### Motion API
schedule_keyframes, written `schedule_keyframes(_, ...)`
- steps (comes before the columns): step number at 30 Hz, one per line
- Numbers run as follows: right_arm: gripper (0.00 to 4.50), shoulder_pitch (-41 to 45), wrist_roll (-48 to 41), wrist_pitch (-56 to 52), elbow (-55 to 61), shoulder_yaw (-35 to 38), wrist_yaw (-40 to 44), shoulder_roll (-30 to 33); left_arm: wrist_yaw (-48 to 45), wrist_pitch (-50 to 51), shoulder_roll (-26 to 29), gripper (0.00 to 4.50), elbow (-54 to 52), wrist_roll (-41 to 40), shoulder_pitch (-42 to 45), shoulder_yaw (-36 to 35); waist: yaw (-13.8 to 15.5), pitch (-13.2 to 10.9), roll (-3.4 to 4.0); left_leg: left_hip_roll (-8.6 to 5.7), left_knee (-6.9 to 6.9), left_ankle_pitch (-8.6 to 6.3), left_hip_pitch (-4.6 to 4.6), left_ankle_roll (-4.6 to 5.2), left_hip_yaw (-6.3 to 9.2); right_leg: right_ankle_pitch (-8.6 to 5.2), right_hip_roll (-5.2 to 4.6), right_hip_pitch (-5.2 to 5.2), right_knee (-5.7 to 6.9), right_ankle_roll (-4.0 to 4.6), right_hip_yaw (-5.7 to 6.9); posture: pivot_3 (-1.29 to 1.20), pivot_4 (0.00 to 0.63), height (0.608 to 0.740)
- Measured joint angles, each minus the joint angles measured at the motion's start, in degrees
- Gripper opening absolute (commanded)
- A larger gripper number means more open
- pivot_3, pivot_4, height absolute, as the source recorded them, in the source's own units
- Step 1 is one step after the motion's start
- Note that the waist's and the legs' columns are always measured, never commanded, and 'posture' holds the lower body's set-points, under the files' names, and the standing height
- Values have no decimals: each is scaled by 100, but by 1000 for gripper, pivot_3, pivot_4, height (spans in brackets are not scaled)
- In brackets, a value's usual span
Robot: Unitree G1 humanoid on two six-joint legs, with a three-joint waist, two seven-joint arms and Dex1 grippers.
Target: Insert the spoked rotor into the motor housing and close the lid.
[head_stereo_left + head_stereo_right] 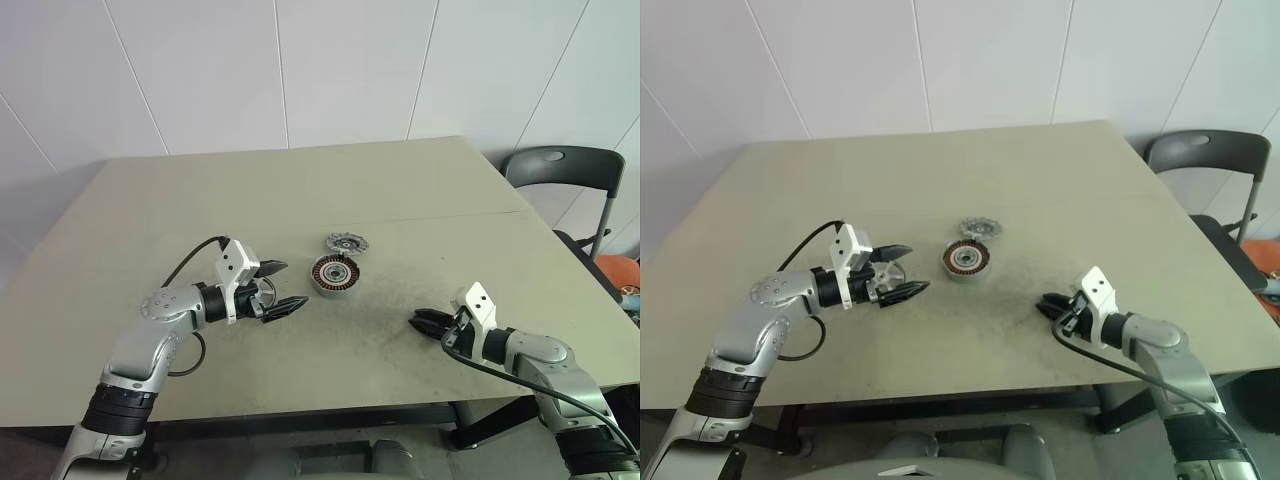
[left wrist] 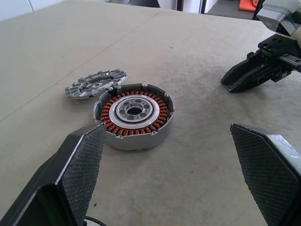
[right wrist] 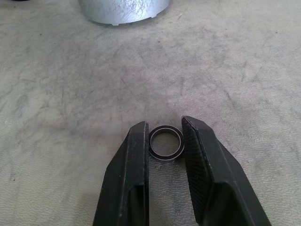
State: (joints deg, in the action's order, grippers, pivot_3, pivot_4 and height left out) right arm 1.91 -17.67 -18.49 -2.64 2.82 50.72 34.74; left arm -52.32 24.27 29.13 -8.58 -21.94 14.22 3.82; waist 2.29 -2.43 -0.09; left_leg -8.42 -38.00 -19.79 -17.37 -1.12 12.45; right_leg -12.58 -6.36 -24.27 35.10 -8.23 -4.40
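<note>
The motor housing (image 1: pixel 334 273), a silver puck with copper windings, lies open-side up at the table's middle. Just beyond it lies the lid (image 1: pixel 347 242), a grey finned disc. The spoked rotor is partly hidden by my left gripper. My left gripper (image 1: pixel 293 283) hovers open a short way to the left of the housing, its fingers (image 2: pixel 80 165) wide apart and framing the housing (image 2: pixel 136 115) and lid (image 2: pixel 96 84). My right gripper (image 3: pixel 164 121) rests low on the table to the right and nearer than the housing. It is shut on a small black ring (image 3: pixel 166 143) that lies flat on the tabletop.
A seam runs across the beige table (image 1: pixel 300 190) behind the parts. A dark chair (image 1: pixel 565 175) stands past the table's right edge. A white wall rises behind. Bare tabletop lies between the two grippers.
</note>
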Motion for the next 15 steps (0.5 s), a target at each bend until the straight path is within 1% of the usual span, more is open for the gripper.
schedule_keyframes(4, 664, 187, 5, -142, -39, -22, -354, -425, 2, 1, 5, 4500, 1, -2, 5, -4, -22, 0, -3, 24, 0, 0, 2, -2, -26, 15, 19, -5, -1, 25, -8, 0, 0, 740)
schedule_keyframes(7, 664, 839, 3, -213, -114, -72, -937, -1169, 1, 6, 11, 4500, 1, -3, 12, -9, -27, -4, 2, 57, -1, 1, 6, -5, -46, 23, 54, -9, -2, 36, -22, 0, 0, 740)
schedule_keyframes(9, 664, 1349, -2, -236, -103, -106, -1227, -1474, -2, 6, 11, 4500, 0, -6, 20, -9, -11, -5, 6, 81, -1, 7, 11, -15, -50, 44, 75, -15, -4, 57, -23, 0, 0, 740)
schedule_keyframes(11, 664, 1733, 6, -293, -89, -165, -1395, -1624, -2, 7, 20, 4500, 1, -6, 16, -17, 15, -3, 3, 91, -1, 8, 10, -22, -45, 53, 81, -16, -4, 70, -15, 0, 0, 740)
schedule_keyframes(15, 664, 2291, 133, -969, -225, -545, -1678, -1843, 3, 15, 32, 4500, 1, -11, 70, -33, -12, -3, 3, 100, -1, 2, 6, -49, -52, 59, 88, -28, -5, 77, -16, 0, 0, 740)
